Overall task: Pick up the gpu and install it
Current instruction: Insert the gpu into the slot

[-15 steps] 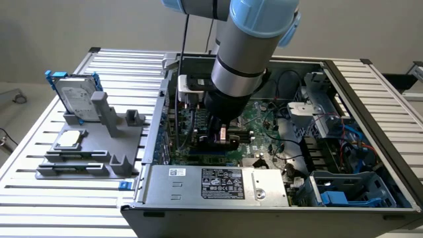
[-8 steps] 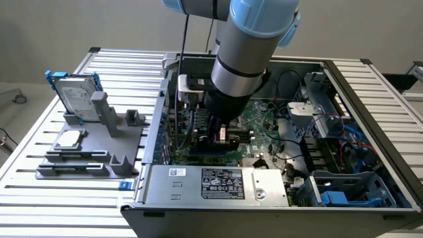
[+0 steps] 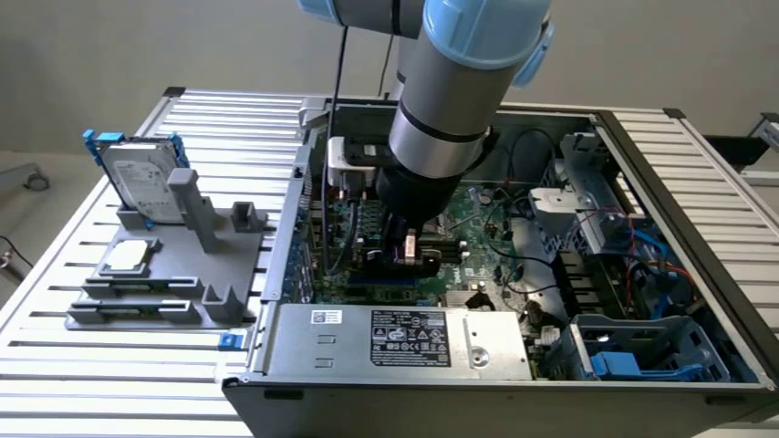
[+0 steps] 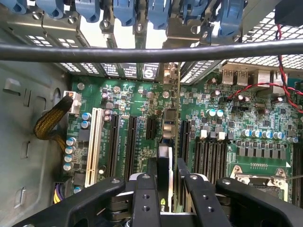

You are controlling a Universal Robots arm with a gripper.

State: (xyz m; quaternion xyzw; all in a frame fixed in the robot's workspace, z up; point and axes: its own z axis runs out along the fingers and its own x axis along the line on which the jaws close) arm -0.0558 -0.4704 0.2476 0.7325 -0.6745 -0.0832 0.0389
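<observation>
The gpu point(image 4: 164, 156) appears edge-on in the wrist view as a thin card with a black shroud, standing upright between my two black fingers point(image 4: 144, 198). My gripper point(image 4: 166, 168) is shut on it. The card hangs just over the green motherboard point(image 4: 227, 118), lined up along the long black expansion slots point(image 4: 130, 142), its far end reaching toward the rear slot openings. Whether it touches a slot I cannot tell. In the exterior view the gripper point(image 3: 408, 254) is deep inside the open computer case point(image 3: 487, 401), low over the board, and the arm hides most of the card.
A black cable point(image 4: 142, 52) crosses above the board. Blue latches point(image 4: 123, 12) line the case's rear wall. The power supply point(image 3: 408, 338) sits along the near side of the case in the exterior view. Outside, a grey rack point(image 3: 159, 306) holds a blue-framed silver hard drive point(image 3: 137, 178) and a flat silver processor chip point(image 3: 128, 257).
</observation>
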